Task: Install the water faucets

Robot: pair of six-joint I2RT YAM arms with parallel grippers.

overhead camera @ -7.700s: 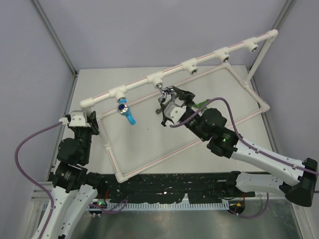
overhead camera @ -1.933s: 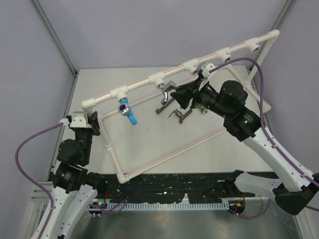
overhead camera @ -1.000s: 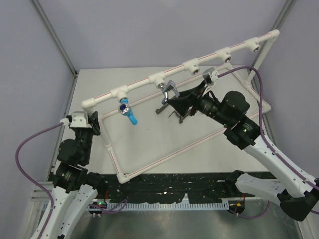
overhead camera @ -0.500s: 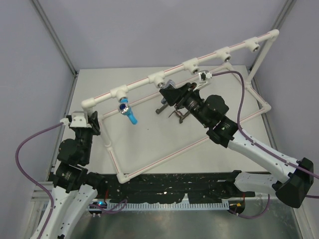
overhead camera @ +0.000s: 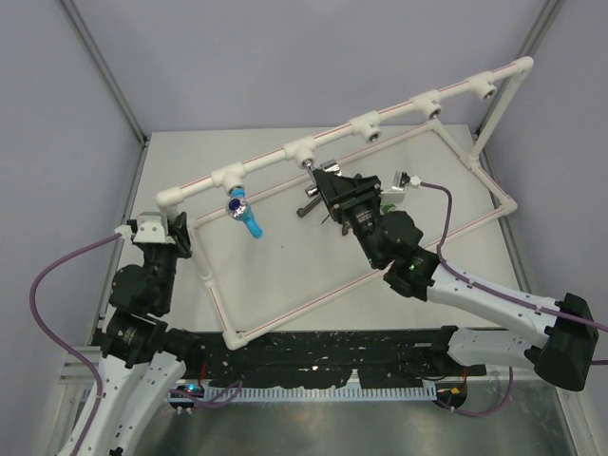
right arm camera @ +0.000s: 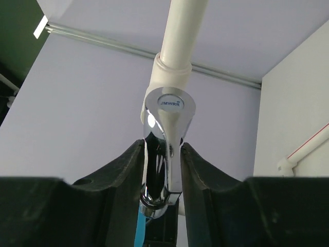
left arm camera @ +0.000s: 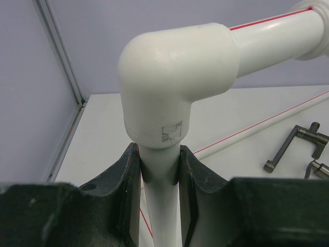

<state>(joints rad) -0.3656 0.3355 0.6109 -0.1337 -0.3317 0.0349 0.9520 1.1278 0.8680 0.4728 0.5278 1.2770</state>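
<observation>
Chrome faucet (right arm camera: pixel 168 121) sits at the second socket from the left end of the white pipe frame's (overhead camera: pixel 266 163) top rail, above the table's (overhead camera: pixel 285 256) middle, toward the far edge. Right gripper (right arm camera: pixel 162 150) fingers pinch it on both sides. Blue faucet (overhead camera: pixel 244 214) hangs from the first socket, to its left. Two dark faucets (left arm camera: pixel 285 146) lie on the table under the rail. Left gripper (left arm camera: pixel 158 155) is clamped on the frame's upright pipe just under the corner elbow, near the table's left edge.
</observation>
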